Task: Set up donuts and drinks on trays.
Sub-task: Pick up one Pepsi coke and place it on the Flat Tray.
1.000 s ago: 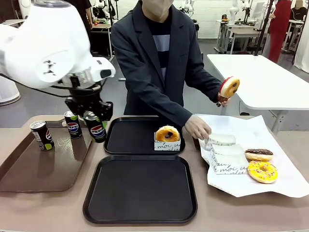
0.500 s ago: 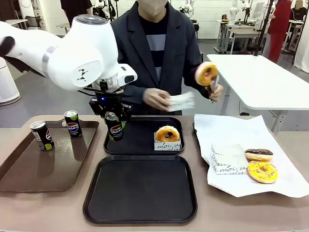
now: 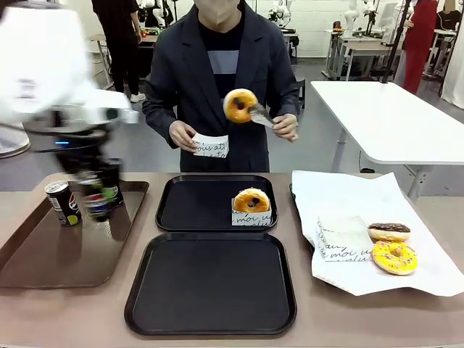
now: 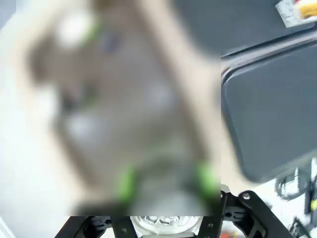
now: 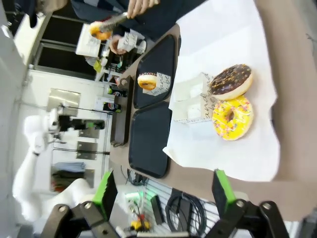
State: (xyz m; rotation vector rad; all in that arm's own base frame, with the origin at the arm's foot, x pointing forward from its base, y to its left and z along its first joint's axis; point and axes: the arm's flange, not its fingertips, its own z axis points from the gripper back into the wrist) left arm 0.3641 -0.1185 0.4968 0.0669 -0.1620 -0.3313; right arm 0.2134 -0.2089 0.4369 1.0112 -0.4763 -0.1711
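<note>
We share a tan table [image 3: 72,315] with a person [image 3: 217,72] in a dark jacket at its far side. The left arm [image 3: 43,65] is a white smear over the long brown tray [image 3: 43,261]. A white paper sheet [image 3: 362,196] lies at the right. Between them sit the near black tray [image 3: 210,290] and, just behind it, the far black tray [image 3: 188,203].

The right gripper [image 5: 162,182] has its fingers spread wide with nothing between them. The left gripper [image 3: 90,170] is blurred. A Pepsi can [image 3: 96,204] hangs under it, and the left wrist view shows a silver can top between the green pads, so we read it as pinching that can above the brown tray. A second can [image 3: 64,203] stands upright on that tray.

On the paper lie a flat white box [image 3: 341,235], a chocolate donut [image 3: 388,232] and a yellow sprinkled donut [image 3: 394,257]. A boxed glazed donut [image 3: 251,201] sits in the far black tray's front right corner.

The person's left hand [image 3: 285,127] grips tongs [image 3: 259,116] that hold a raised donut [image 3: 239,105] in the air. The person's right hand [image 3: 181,134] pinches a printed paper box [image 3: 210,145].
</note>
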